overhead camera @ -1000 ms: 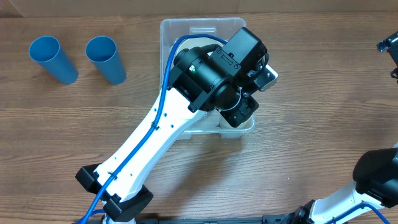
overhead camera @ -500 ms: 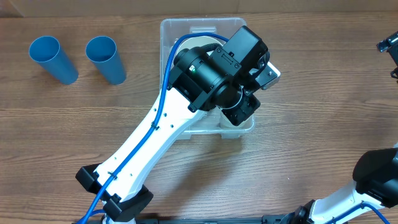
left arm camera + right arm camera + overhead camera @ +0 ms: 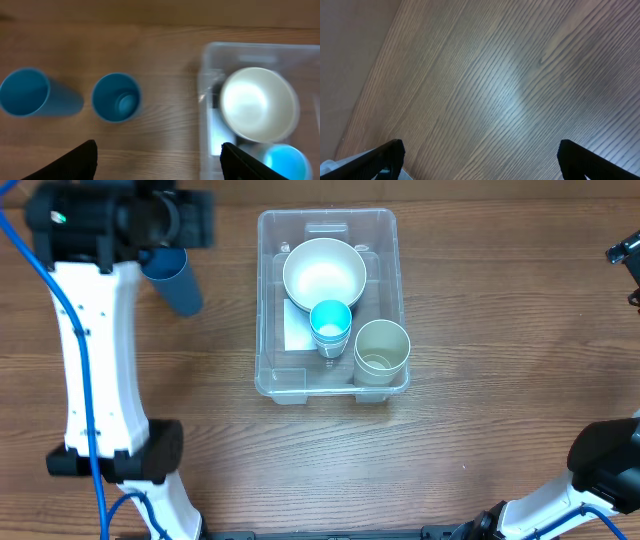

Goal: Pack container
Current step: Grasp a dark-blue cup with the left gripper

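The clear container (image 3: 268, 330) sits mid-table with a white label on its bottom. Inside are a white bowl (image 3: 324, 273), a blue cup (image 3: 330, 323) and a cream cup (image 3: 382, 350) at its near right corner. Two more blue cups stand left of it; the overhead view shows one (image 3: 180, 285) partly, under my left arm (image 3: 90, 360). In the left wrist view both blue cups (image 3: 35, 93) (image 3: 117, 97), the container (image 3: 210, 100) and the bowl (image 3: 257, 102) appear. My left gripper (image 3: 157, 150) is open above bare table between them. My right gripper (image 3: 480, 147) is open over bare wood.
The left arm's white link runs down the table's left side. The right arm's base (image 3: 610, 460) stands at the near right corner. A plain wall borders the table's far edge (image 3: 350, 60).
My left arm has swung from over the container to the far left, and its jaws have opened. The container's contents, hidden before, show now. The right arm has not moved.
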Controlling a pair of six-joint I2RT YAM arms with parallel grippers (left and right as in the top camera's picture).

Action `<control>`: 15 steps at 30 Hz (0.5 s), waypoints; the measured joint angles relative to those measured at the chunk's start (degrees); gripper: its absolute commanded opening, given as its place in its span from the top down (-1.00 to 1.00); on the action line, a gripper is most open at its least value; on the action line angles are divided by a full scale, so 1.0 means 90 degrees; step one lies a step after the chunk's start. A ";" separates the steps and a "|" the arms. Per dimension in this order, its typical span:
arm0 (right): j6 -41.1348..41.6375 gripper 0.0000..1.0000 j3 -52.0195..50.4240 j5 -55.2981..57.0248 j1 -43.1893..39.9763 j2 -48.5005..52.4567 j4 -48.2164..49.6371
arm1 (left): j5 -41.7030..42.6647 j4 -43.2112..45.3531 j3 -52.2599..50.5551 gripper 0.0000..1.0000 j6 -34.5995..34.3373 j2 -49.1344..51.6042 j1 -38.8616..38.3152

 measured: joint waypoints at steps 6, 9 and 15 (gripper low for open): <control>-0.0002 -1.00 0.0000 0.0000 0.0000 0.0000 0.0002 | 0.0027 0.0022 0.0000 -0.50 -0.0019 0.1401 0.0585; 0.0000 -1.00 0.0000 0.0000 0.0000 0.0000 0.0000 | 0.0051 0.0262 -0.0005 -0.52 -0.0015 0.1989 0.0571; 0.0000 -1.00 0.0000 0.0002 0.0000 0.0000 0.0000 | 0.0100 0.0590 -0.0005 -0.48 0.0032 0.2120 0.0571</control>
